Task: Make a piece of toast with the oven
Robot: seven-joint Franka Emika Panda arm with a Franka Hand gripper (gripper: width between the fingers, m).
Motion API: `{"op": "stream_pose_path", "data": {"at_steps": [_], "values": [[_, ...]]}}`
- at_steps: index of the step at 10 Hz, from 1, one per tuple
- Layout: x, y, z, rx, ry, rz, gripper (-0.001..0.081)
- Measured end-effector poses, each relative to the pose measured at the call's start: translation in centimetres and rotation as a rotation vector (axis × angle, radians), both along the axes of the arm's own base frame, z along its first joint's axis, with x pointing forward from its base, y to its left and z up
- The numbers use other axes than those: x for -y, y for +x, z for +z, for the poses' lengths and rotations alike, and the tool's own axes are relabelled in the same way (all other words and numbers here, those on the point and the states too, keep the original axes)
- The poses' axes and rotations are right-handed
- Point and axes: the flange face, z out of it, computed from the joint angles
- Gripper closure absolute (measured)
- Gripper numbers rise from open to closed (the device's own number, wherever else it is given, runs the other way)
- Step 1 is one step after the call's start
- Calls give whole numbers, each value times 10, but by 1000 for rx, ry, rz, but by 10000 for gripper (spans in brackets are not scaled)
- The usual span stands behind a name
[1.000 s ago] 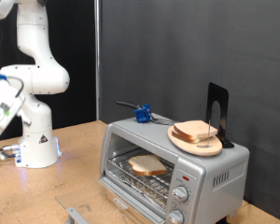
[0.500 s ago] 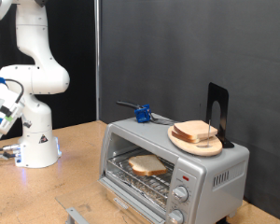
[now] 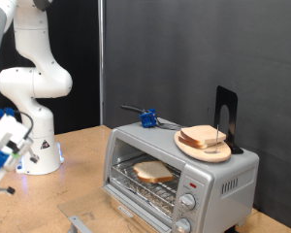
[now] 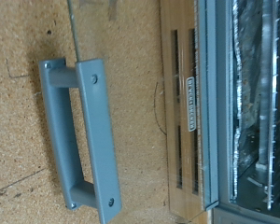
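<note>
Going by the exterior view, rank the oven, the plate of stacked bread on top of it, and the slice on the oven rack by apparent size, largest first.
1. oven
2. plate of stacked bread
3. slice on the rack, though the door frame hides part of it, so its lead under the plate is less sure.

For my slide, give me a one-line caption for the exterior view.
Toaster oven with door open, a slice of toast on its rack, stacked bread on top; the gripper hovers at the view's left.

White Franka arm rising along the exterior view's left edge, upper joints bent, hand (image 3: 4,144) blurred, low at the far left beside its own base, empty as far as shown, fingers spread wide
</note>
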Motion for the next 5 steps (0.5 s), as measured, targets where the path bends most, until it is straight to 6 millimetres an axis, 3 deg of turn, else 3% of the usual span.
{"op": "stream_pose_path", "data": {"at_steps": [5], "values": [[-18,1,-62,56,-78,-14,-3]]}}
